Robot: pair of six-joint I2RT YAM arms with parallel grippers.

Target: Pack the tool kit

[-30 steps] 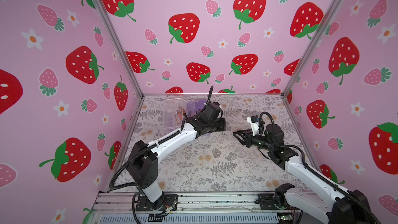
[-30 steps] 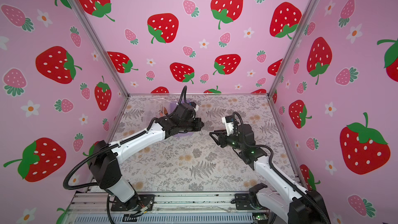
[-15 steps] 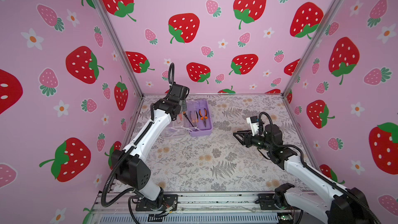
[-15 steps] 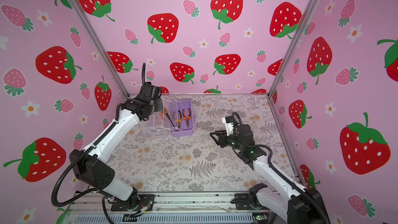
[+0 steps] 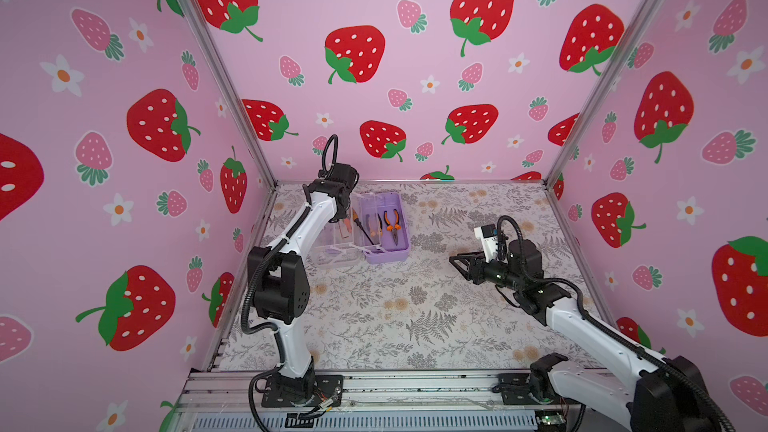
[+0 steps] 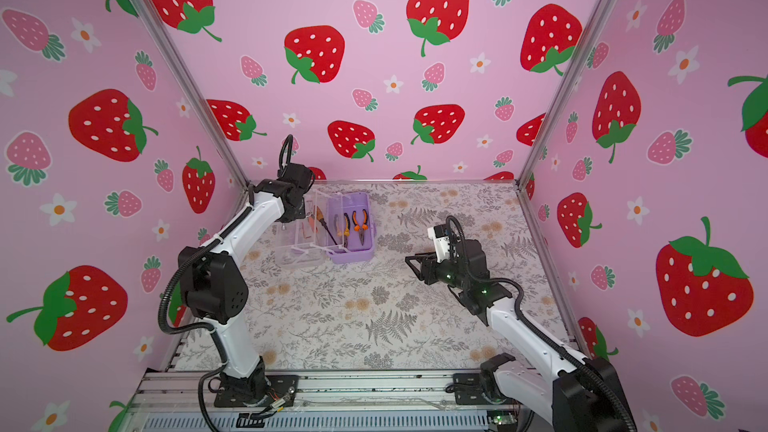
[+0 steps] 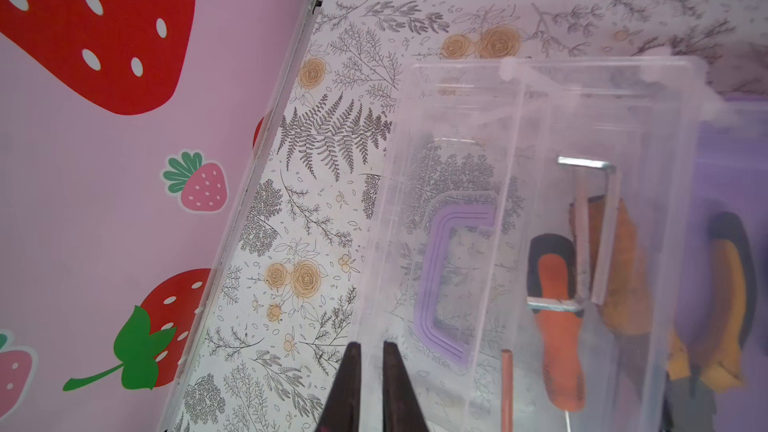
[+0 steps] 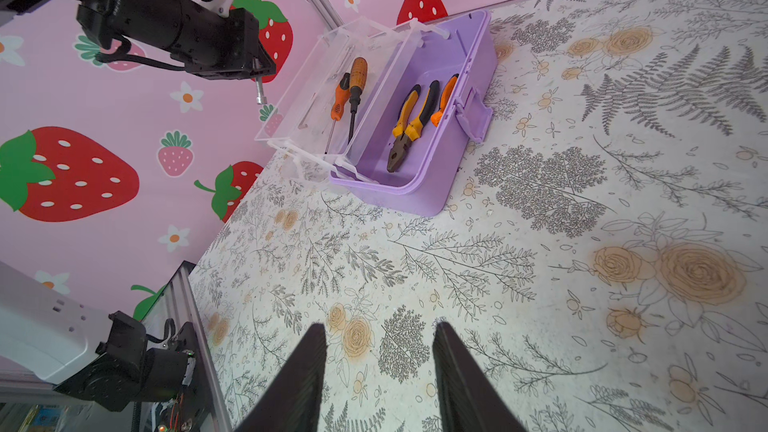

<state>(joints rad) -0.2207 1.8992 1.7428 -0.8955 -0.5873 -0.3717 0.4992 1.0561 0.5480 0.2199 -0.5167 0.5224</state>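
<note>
The tool kit stands open at the back left. Its lilac base (image 5: 384, 257) (image 8: 399, 197) holds yellow-handled pliers (image 8: 405, 126) and orange-handled pliers (image 5: 392, 226). Beside the base, a clear tray (image 8: 307, 89) carries two screwdrivers (image 8: 353, 89). The clear lid (image 7: 440, 151) with its purple handle (image 7: 428, 284) is folded out to the left. My left gripper (image 7: 372, 344) (image 6: 304, 213) is in the air above the lid. Its fingers are almost together, with a small silvery piece held between them. My right gripper (image 8: 380, 326) (image 5: 451, 259) hovers open and empty above the mat, right of the case.
The case sits close to the left wall's metal post (image 5: 224, 72) and near the back wall. Its lilac latch (image 8: 473, 118) hangs on the side towards my right gripper. The floral mat (image 5: 395, 317) stretches forward to the aluminium rail (image 5: 395, 388).
A second ago my left arm reached across the case. It has since swung to the back left corner and the lid still lies open. The right arm has not moved.
</note>
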